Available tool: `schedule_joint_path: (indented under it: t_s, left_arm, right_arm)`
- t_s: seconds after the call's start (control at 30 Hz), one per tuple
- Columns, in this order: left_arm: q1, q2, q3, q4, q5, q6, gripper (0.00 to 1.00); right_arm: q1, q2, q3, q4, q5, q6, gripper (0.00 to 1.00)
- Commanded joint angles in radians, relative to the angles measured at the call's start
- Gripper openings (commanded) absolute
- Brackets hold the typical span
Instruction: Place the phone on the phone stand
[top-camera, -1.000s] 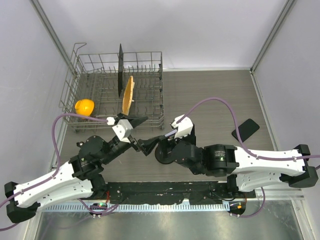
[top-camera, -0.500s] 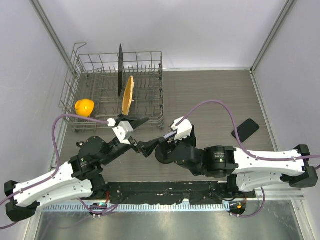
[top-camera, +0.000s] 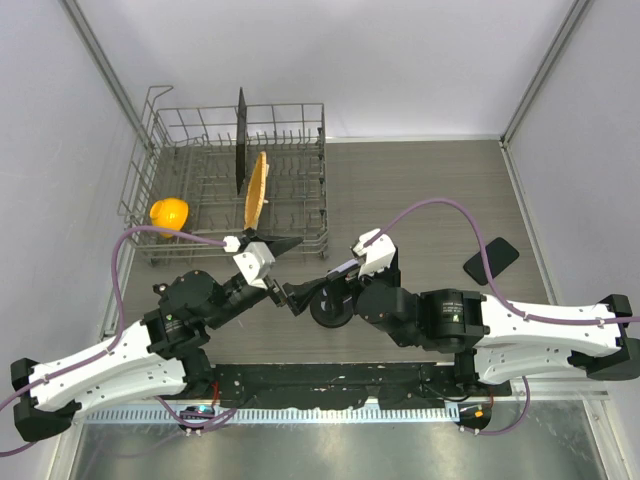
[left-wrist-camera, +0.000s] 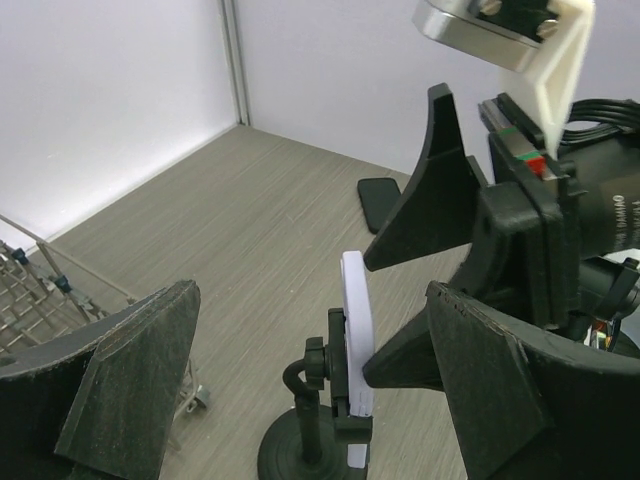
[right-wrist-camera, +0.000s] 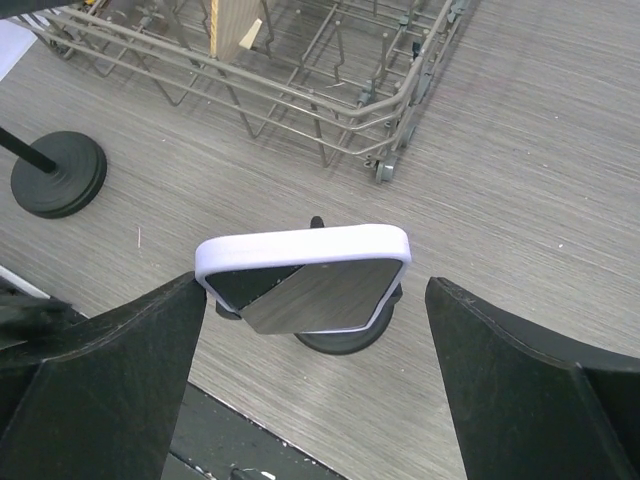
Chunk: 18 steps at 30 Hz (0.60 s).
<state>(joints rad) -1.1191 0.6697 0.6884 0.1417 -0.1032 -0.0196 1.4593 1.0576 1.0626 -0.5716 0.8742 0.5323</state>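
A phone in a white case (right-wrist-camera: 300, 275) sits upright in the clamp of a black phone stand (left-wrist-camera: 312, 440) near the table's front middle; it shows edge-on in the left wrist view (left-wrist-camera: 356, 330). The stand's round base (top-camera: 330, 306) shows in the top view. My right gripper (right-wrist-camera: 315, 335) is open and straddles the phone, with its left finger touching the case edge. In the top view it hangs over the stand (top-camera: 316, 293). My left gripper (left-wrist-camera: 310, 330) is open and empty just left of the stand, which stands ahead between its fingers (top-camera: 283, 270).
A wire dish rack (top-camera: 235, 185) at the back left holds a dark board, a wooden board and an orange cup (top-camera: 168, 213). A second black phone (top-camera: 490, 260) lies flat at the right. Another black round base with a rod (right-wrist-camera: 58, 172) stands left of the stand.
My left gripper has barely moved. My right wrist has shifted slightly to the right while its fingers stay around the phone.
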Motion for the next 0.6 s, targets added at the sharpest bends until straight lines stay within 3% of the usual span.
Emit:
schedule_joint_path:
  t_s: [0.0, 0.43, 0.53, 0.57]
  left_arm:
    - [-0.005, -0.010, 0.036, 0.015, -0.019, 0.015, 1.00]
    - [-0.005, -0.076, 0.013, 0.052, -0.066, 0.034, 1.00]
    - [-0.007, -0.101, -0.001, 0.068, -0.084, 0.035, 1.00]
    - [-0.007, -0.107, -0.006, 0.075, -0.096, 0.035, 1.00]
  right_arm:
    - [-0.089, -0.021, -0.013, 0.108, -0.075, -0.044, 0.96]
    - [-0.185, -0.030, -0.092, 0.282, -0.264, -0.143, 0.96]
    - [-0.185, -0.021, -0.105, 0.294, -0.239, -0.114, 0.91]
    - [-0.185, -0.016, -0.110, 0.297, -0.235, -0.109, 0.85]
